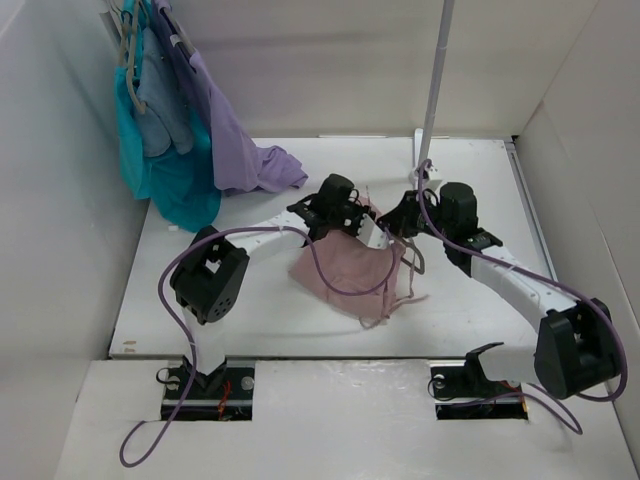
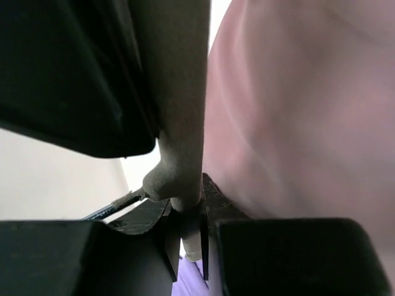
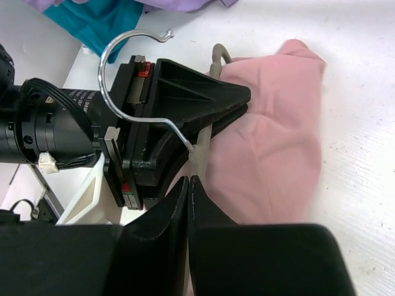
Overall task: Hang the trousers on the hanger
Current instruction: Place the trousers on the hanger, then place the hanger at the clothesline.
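Observation:
The dusty-pink trousers point(image 1: 345, 270) hang in a bunch at the table's middle, between my two grippers. In the left wrist view my left gripper point(image 2: 188, 240) is shut on the grey hanger point(image 2: 182, 92), with pink fabric point(image 2: 296, 111) draped just to its right. In the right wrist view the hanger's bar point(image 3: 199, 159) and its silver hook rise from the left gripper point(image 3: 244, 102), and the trousers point(image 3: 271, 135) lie over the bar. My right gripper point(image 3: 189, 180) has its jaws pressed together, with the tips right at the bar. From above, the left gripper point(image 1: 358, 222) and right gripper point(image 1: 395, 228) are close together.
A teal garment point(image 1: 175, 185) and a lilac garment point(image 1: 240, 150) hang on pale hangers at the back left, and the lilac one trails onto the white table point(image 1: 250, 300). A white upright pole point(image 1: 435, 80) stands at the back. White walls enclose the sides.

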Robot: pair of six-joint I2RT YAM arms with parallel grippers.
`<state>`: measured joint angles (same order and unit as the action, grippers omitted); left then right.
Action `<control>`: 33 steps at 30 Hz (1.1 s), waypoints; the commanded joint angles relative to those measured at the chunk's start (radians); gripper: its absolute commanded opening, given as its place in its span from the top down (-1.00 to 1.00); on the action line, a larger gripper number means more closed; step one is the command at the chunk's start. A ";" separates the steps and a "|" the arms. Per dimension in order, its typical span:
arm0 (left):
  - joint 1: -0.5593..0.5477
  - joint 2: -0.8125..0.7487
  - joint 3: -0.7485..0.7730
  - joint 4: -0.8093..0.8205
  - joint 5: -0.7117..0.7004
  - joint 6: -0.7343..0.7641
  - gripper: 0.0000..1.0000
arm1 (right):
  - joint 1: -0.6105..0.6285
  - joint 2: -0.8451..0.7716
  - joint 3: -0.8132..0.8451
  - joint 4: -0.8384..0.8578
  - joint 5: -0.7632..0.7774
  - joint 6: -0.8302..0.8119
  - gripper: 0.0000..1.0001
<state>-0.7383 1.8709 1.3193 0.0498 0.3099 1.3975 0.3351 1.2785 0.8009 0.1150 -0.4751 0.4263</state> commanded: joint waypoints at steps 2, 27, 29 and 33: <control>-0.003 -0.070 0.043 0.049 0.023 -0.045 1.00 | 0.027 -0.005 -0.016 0.038 -0.074 0.019 1.00; -0.035 -0.145 0.057 -0.176 0.023 0.018 1.00 | 0.165 -0.065 0.362 -0.293 0.352 -0.090 -0.04; -0.035 -0.145 0.057 -0.176 0.023 0.018 1.00 | 0.179 -0.030 0.372 -0.293 0.363 -0.090 -0.04; -0.035 -0.154 0.057 -0.176 0.014 0.018 1.00 | 0.188 0.018 0.406 -0.356 0.427 -0.080 -0.02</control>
<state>-0.7719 1.7954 1.3415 -0.1360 0.3061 1.4170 0.5179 1.2888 1.1454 -0.1921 -0.1207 0.3538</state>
